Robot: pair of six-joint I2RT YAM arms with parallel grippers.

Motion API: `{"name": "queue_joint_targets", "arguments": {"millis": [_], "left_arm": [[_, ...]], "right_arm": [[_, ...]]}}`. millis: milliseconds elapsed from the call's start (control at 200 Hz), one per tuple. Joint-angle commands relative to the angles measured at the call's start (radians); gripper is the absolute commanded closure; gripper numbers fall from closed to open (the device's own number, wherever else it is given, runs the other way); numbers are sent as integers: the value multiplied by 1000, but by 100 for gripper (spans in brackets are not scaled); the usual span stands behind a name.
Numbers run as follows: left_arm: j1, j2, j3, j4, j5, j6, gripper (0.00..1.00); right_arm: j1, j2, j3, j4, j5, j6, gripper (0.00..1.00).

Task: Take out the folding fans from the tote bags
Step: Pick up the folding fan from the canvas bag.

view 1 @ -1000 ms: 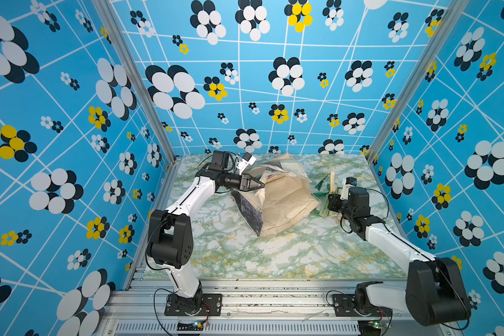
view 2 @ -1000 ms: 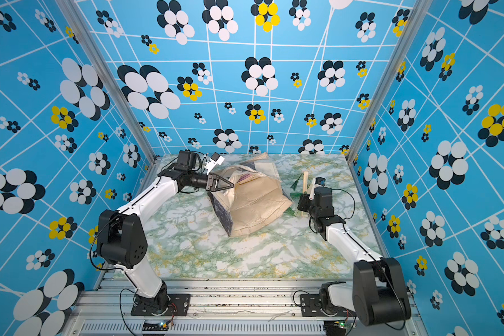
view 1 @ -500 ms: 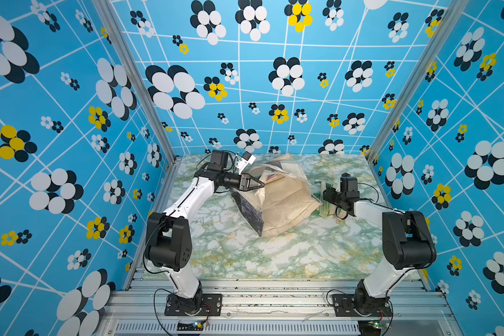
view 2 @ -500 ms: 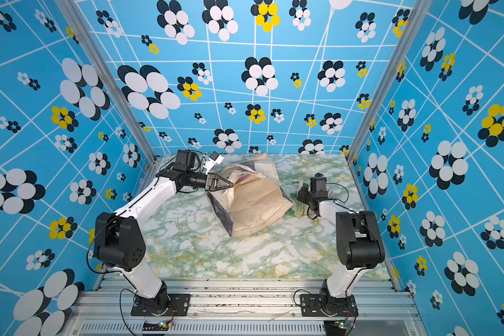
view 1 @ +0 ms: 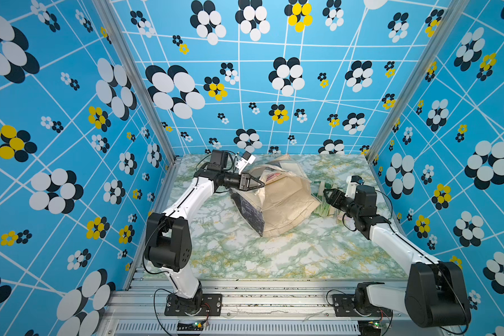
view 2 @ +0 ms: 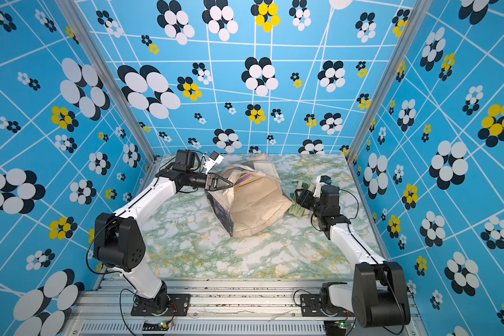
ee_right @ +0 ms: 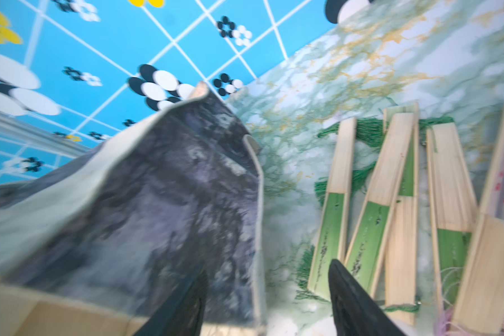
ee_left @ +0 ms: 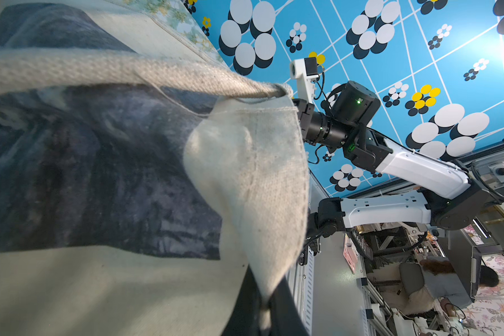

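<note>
1. The left fingers point(view 1: 258, 184) are pressed together on the rim of the tote bag point(view 1: 285, 203). They pinch a fold of cream canvas at its open mouth. The left wrist view shows that cloth caught between the two black tips.
2. The pinch holds the bag's left edge up off the worktop point(view 1: 245, 253). The mouth gapes toward the upper part of the frame, just above the middle in both top views.
3. The right fingers point(view 1: 328, 195) are spread apart with nothing between them. In the right wrist view, the gap has the bag's dark panel to one side and bamboo sticks to the other.
4. These spread fingers hover right of centre in the frame, just beside the bag's right edge and above the near ends of the folding fans point(view 1: 325, 208).
5. The fans lie closed on the worktop in a loose row, some touching or overlapping, just right of the bag. Most are pale bamboo with green paper and green tassels. One at the end of the row has reddish marks, and a pink tassel lies near it.
6. Pink and pale strips show inside the bag's mouth. I cannot tell from here whether they are more fans.
7. The bag sits crumpled in the middle of the frame. It is cream on top, with a dark grey-purple printed panel facing lower left.
8. The worktop is marbled green and white. Blue walls point(view 1: 70, 116) with black, white and yellow flowers enclose it on three sides.
</note>
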Motion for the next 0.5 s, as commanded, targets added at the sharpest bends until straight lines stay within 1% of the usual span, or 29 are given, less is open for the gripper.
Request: {"name": "queue_joint_targets", "arguments": {"millis": [0, 55, 75, 155, 230, 380, 495], "left_arm": [[-4, -32, -8, 38, 32, -7, 100], [-5, -31, -7, 48, 42, -16, 100], [-5, -31, -8, 54, 44, -19, 100], [-5, -33, -7, 61, 45, -26, 100], [-5, -33, -5, 62, 51, -30, 100], [-7, -34, -2, 74, 55, -43, 100], [-8, -27, 6, 75, 56, -48, 100]], "right_arm": [[24, -85, -81, 201, -194, 58, 33], [44, -115, -96, 238, -211, 70, 32], [90, -123, -96, 243, -210, 69, 32], [180, -122, -76, 241, -191, 51, 32], [273, -83, -49, 260, -148, 40, 32], [449, 77, -33, 418, -12, 34, 33], [532, 262, -11, 585, 60, 102, 33]]}}
